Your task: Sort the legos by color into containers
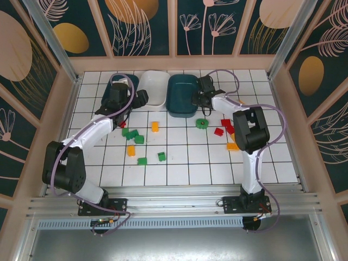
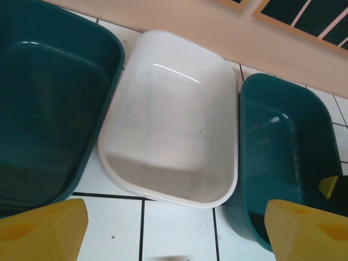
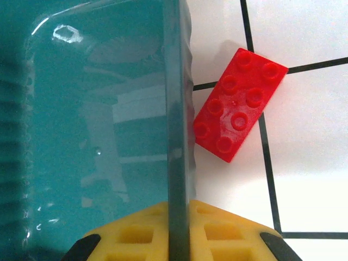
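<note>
Right claw: clamped on teal tub wall, red brick just beside. Left claw: wide open, empty. Likely risk: any pull drags or tips the tub.

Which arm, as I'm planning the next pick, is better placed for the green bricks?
Left. The left hand is open, empty and nearer the green bricks; the right hand grips the wall of a teal tub.
</note>
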You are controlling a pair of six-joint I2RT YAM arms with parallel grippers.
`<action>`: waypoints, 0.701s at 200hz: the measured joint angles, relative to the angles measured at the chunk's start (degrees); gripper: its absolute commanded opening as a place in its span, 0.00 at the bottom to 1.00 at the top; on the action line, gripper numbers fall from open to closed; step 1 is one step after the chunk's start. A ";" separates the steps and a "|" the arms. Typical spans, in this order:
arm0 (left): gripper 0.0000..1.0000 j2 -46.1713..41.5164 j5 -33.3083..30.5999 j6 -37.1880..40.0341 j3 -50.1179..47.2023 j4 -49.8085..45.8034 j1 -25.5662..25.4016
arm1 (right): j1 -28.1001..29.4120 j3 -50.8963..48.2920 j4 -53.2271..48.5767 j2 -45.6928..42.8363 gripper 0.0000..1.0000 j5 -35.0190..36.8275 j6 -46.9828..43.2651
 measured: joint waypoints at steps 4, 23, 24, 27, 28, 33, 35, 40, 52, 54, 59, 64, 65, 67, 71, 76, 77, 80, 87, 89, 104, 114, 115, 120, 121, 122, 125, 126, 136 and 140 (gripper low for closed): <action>0.86 0.00 -0.15 -0.02 -0.17 0.20 0.02 | 0.00 0.31 -0.11 0.31 0.14 -0.02 0.07; 0.84 0.98 -0.02 -0.04 -0.17 0.52 0.04 | -0.02 3.19 -1.68 2.32 0.16 -0.59 0.48; 0.84 1.05 0.04 -0.04 -0.15 0.57 0.04 | -0.02 3.48 -1.84 2.54 0.16 -0.68 0.48; 0.84 1.33 0.11 -0.04 -0.15 0.63 0.04 | -0.02 4.15 -2.19 2.93 0.16 -0.85 0.55; 0.84 1.38 0.17 -0.04 -0.13 0.66 0.04 | -0.02 4.31 -2.27 3.02 0.16 -0.83 0.55; 0.83 1.97 0.57 -0.09 0.02 0.70 0.04 | -0.02 5.44 -2.60 3.78 0.16 -1.03 0.61; 0.83 2.12 0.59 -0.07 0.09 0.70 0.04 | -0.02 5.97 -2.82 4.02 0.16 -1.05 0.63; 0.83 2.73 1.16 -0.13 0.28 0.70 0.04 | -0.02 7.17 -3.17 4.81 0.16 -1.29 0.63; 0.83 3.98 2.05 -0.37 0.48 1.07 0.04 | -0.02 9.73 -3.65 6.43 0.19 -1.53 0.68; 0.84 4.13 2.29 -0.50 0.48 1.11 0.04 | -0.02 10.03 -3.69 6.64 0.20 -1.62 0.59; 0.84 4.39 2.62 -0.59 0.48 1.11 0.04 | -0.02 10.67 -3.87 7.02 0.24 -1.73 0.72; 0.84 4.57 2.93 -0.74 0.48 1.07 0.02 | -0.02 11.23 -4.11 7.41 0.30 -1.95 0.66; 0.84 4.59 3.02 -0.79 0.48 1.07 0.02 | -0.04 11.37 -4.24 7.48 0.32 -1.97 0.94; 0.84 4.59 3.15 -0.96 0.46 1.09 0.02 | -0.04 11.47 -4.24 7.54 0.34 -1.99 1.05; 0.84 4.59 3.45 -1.07 0.46 1.09 0.02 | -0.09 11.63 -4.31 7.65 0.39 -2.25 0.79; 0.84 4.57 4.09 -1.29 0.44 1.29 0.02 | -0.11 11.63 -4.31 7.65 0.43 -2.49 0.63; 0.84 4.55 4.15 -1.36 0.44 1.33 0.04 | -0.13 11.63 -4.33 7.65 0.44 -2.45 0.72; 0.84 4.44 4.42 -1.53 0.35 1.57 0.02 | -0.13 11.61 -4.48 7.65 0.47 -2.43 1.29; 0.84 4.13 4.96 -1.88 0.02 2.03 0.02 | -0.17 11.54 -4.48 7.58 0.51 -2.60 1.20; 0.84 4.00 5.25 -2.03 -0.13 2.23 0.02 | -0.20 11.52 -4.48 7.58 0.52 -2.69 1.05; 0.85 2.01 6.47 -2.91 -2.23 2.89 0.02 | -0.31 10.01 -4.17 6.58 0.56 -2.23 1.57; 0.90 -0.26 7.28 -3.78 -4.59 3.56 0.02 | -0.44 8.48 -4.20 5.22 0.59 -1.25 1.70; 0.91 -0.61 7.30 -3.89 -5.03 3.72 0.02 | -0.46 8.26 -4.20 5.07 0.59 -1.20 1.66; 0.98 -2.01 7.43 -4.26 -6.32 4.00 0.02 | -0.61 7.63 -4.26 4.33 0.60 -0.66 1.92; 0.98 -2.40 7.48 -4.55 -6.78 4.22 0.02 | -0.61 7.54 -4.26 4.24 0.61 -0.59 1.88; 0.98 -2.62 7.50 -4.70 -7.02 4.28 0.02 | -0.63 7.37 -4.24 4.07 0.61 -0.57 1.81; 0.98 -3.69 7.50 -4.81 -7.98 4.50 0.02 | -0.76 7.13 -4.26 3.65 0.62 -0.20 1.99; 0.99 -4.24 7.54 -4.87 -8.48 4.63 0.02 | -0.81 7.06 -4.26 3.54 0.62 -0.07 2.08; 0.98 -7.78 7.32 -6.56 -11.82 5.62 0.02 | -1.36 6.80 -4.24 2.45 0.62 1.01 2.34; 0.98 -9.38 7.10 -7.02 -13.14 5.88 0.02 | -1.70 6.82 -4.11 2.21 0.62 1.44 2.69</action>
